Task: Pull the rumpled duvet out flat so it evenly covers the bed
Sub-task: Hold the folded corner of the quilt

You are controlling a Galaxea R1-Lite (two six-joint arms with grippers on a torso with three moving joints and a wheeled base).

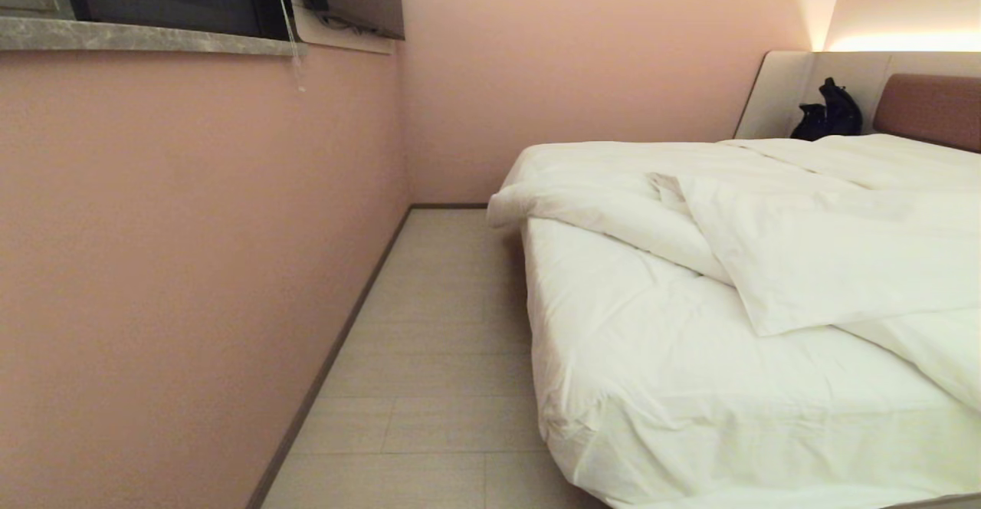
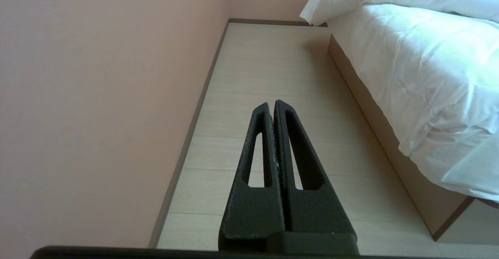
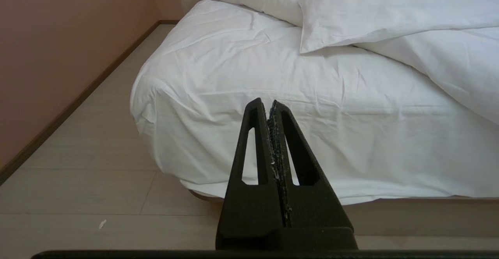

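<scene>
Duvet (image 1: 828, 256) bunched up-bed, folded corner ahead of right gripper (image 3: 269, 105), well apart; left gripper (image 2: 271, 105) over floor. Both clenched, empty. Right arm nearer.

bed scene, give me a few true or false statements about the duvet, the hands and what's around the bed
1. The duvet lies folded back, leaving the near part of the bed uncovered. True.
2. The left hand is clamped on the duvet. False: it is shut on nothing, above the floor beside the bed.
3. The right hand is shut and points at the bed's near end. True.
4. A dark bag sits by the headboard. True.
5. A person is smoothing the bedding. False: no person is in view.
</scene>
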